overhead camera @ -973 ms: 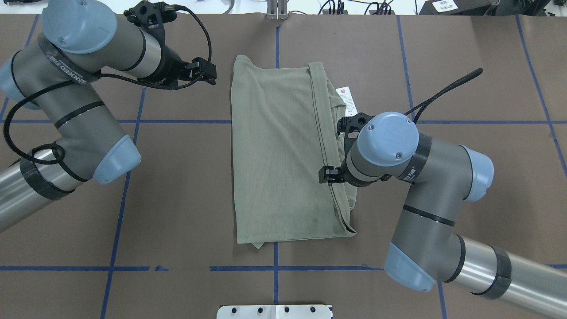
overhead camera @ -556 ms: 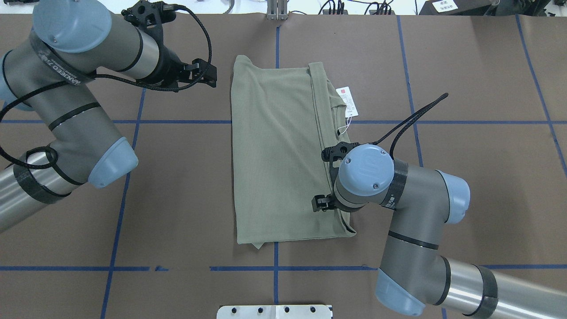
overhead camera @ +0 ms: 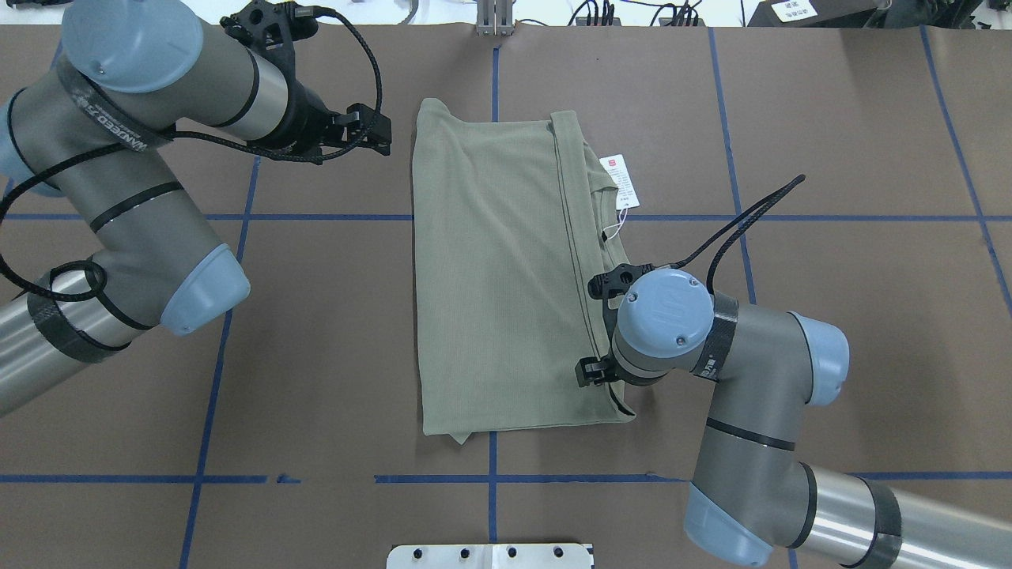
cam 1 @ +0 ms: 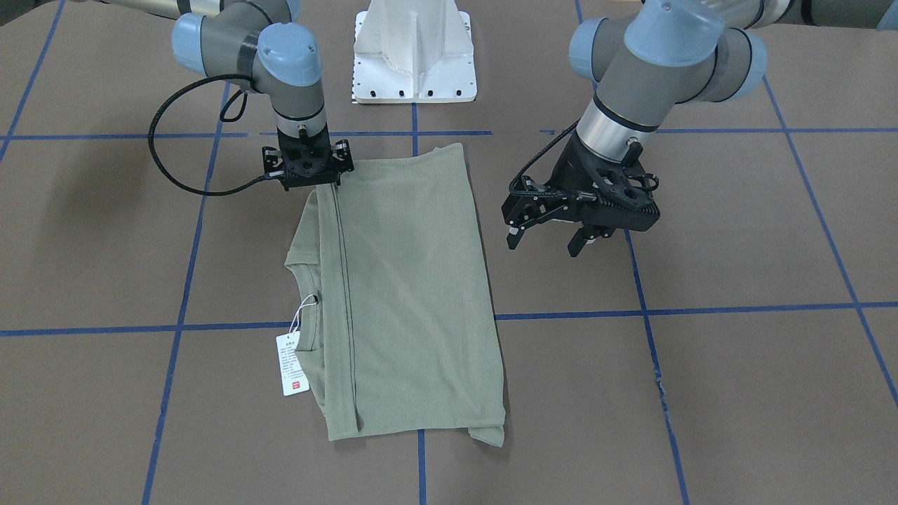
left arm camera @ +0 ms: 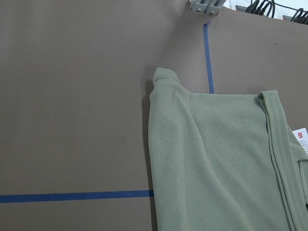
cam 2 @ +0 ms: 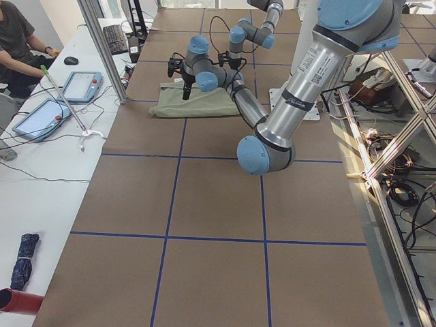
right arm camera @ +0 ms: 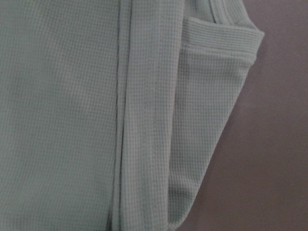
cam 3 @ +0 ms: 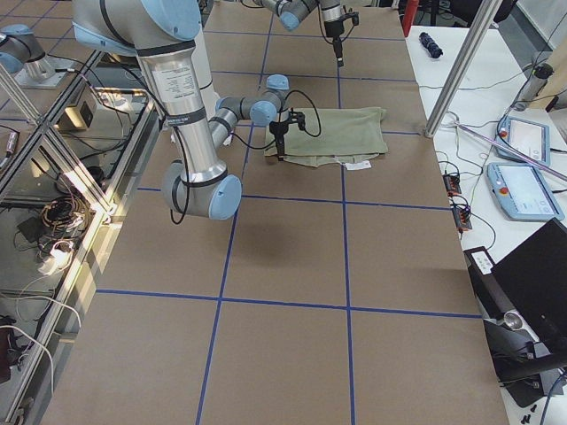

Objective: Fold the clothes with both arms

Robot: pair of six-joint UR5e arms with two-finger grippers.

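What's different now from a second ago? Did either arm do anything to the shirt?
The right gripper slid back toward the robot's base along the folded edge of the shirt and now hangs over its near corner; whether it grips the cloth cannot be told. That uncovered the string of the hang tag. The shirt lies unchanged, and the left gripper stayed open beside it, barely shifting.

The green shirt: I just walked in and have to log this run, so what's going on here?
Folding is under way. The shirt lies on the table, already folded lengthwise into a long rectangle, with its hang tag poking out by the collar. The right gripper points straight down at the shirt's corner nearest the robot base; whether it grips the cloth cannot be told. The left gripper hangs open beside the opposite long edge, clear of the shirt.
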